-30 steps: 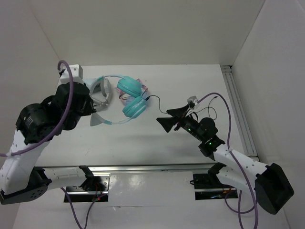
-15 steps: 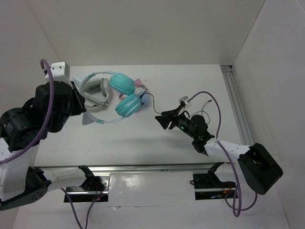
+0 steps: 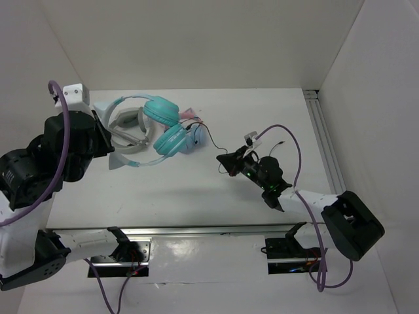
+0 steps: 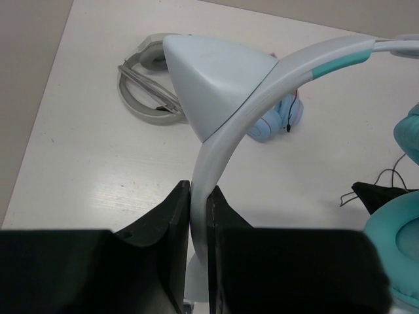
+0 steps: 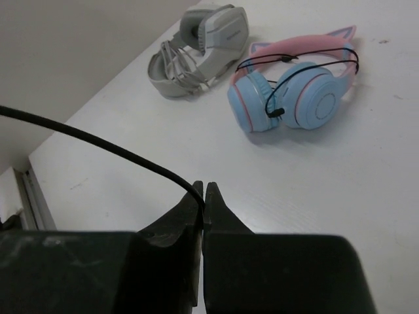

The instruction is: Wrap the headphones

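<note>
The headphones (image 3: 162,111), with teal cups and a pale headband (image 4: 226,147) bearing a cat-ear point (image 4: 216,78), hang lifted over the table's back left. My left gripper (image 4: 198,196) is shut on the headband just behind the cat-ear point; from above it (image 3: 112,149) sits at the band's left end. Both teal cups show at the right of the left wrist view. The thin black cable (image 5: 98,140) trails from the cups toward mid-table (image 3: 208,139). My right gripper (image 5: 204,196) is shut on it, low over the table (image 3: 226,163).
On the table under the lifted headphones lie a pink-banded pair with light blue cups (image 5: 301,91) and a bulky grey-white pair (image 5: 196,52). A metal rail (image 3: 327,150) runs along the right edge. White walls enclose the back and sides.
My right gripper has shut on the black cable and shifted slightly. My left arm has carried the headphones a little to the left and back.
</note>
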`<action>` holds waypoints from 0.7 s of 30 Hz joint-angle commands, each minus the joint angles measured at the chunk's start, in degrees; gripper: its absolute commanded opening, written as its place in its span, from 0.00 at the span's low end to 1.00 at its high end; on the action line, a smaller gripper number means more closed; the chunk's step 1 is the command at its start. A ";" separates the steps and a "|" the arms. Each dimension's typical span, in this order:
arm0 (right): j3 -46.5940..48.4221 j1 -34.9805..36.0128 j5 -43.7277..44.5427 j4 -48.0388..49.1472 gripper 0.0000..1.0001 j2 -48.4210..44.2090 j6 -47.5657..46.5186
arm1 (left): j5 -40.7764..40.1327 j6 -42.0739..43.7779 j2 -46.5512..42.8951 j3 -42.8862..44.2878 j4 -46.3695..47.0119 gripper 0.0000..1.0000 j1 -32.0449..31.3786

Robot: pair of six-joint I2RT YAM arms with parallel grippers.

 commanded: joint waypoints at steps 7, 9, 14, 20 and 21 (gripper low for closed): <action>7.96 7.08 28.29 -25.78 0.00 -15.30 -7.32 | -16.25 2.11 -0.96 -15.72 15.30 0.00 1.12; 11.81 10.60 41.05 -35.46 0.00 -21.27 -10.13 | -13.28 13.07 -4.30 -26.78 24.77 0.00 1.12; 19.39 17.79 52.50 -46.55 0.00 -28.93 -15.40 | 4.03 23.65 -2.04 -38.94 40.81 0.00 1.12; 25.63 22.74 49.63 -54.19 0.00 -29.83 -16.64 | 9.40 27.52 10.10 -40.09 41.34 0.00 -1.77; 26.16 22.74 46.13 -54.90 0.00 -29.82 -17.51 | 9.41 29.27 10.63 -40.70 41.86 0.00 -2.65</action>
